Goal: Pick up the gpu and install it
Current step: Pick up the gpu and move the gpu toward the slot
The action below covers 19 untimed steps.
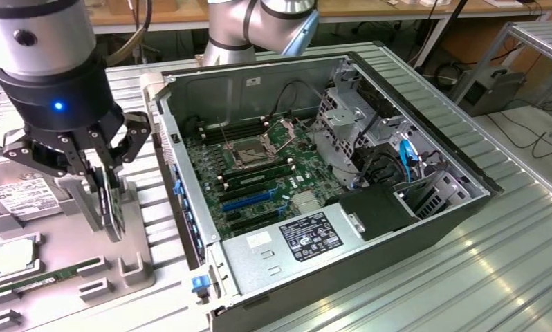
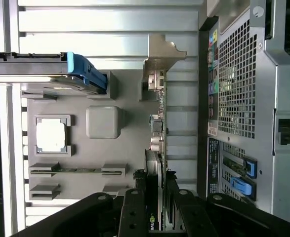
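gpu [image 1: 113, 218] by tray [image 1: 133, 273], open case [image 1: 387, 270] alongside

Ribbed silver metal table [image 1: 497, 277], big open computer case [image 1: 396, 277] laid on its side on it, grey tray [image 1: 68, 238] with slots set on it too, placed just beside the case, on the exterior view's left.
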### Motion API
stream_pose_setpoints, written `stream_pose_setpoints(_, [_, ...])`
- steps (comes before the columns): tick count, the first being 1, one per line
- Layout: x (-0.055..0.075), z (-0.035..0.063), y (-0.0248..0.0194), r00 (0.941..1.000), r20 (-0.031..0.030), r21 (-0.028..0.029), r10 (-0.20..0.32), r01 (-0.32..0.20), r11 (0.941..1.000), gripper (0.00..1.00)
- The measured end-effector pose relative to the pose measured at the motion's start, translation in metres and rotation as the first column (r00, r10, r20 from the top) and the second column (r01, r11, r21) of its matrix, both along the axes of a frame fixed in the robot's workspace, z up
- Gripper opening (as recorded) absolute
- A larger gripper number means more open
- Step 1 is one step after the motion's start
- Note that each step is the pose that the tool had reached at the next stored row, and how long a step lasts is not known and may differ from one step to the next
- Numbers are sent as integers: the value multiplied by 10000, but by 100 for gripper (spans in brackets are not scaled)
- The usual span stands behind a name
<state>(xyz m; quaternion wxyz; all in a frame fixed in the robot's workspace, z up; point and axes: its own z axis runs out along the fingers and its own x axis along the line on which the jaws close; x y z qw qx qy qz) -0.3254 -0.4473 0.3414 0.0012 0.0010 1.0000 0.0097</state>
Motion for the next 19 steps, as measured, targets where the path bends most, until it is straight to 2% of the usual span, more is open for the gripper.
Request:
stream_pose_setpoints(3, [1, 106, 0, 10000, 32, 1, 0, 0, 10000, 26])
stream_pose_setpoints(7, [24, 258, -3, 10000, 41, 0, 1, -1, 10000, 26])
stream_pose_setpoints(14, [166, 522, -19, 10000, 41, 18, 1, -1, 10000, 26])
stream_pose_setpoints(16, [238, 581, -32, 10000, 41, 86, 1, -1, 10000, 26])
stream_pose_setpoints(19, [429, 716, -65, 10000, 41, 283, 0, -1, 9996, 26])
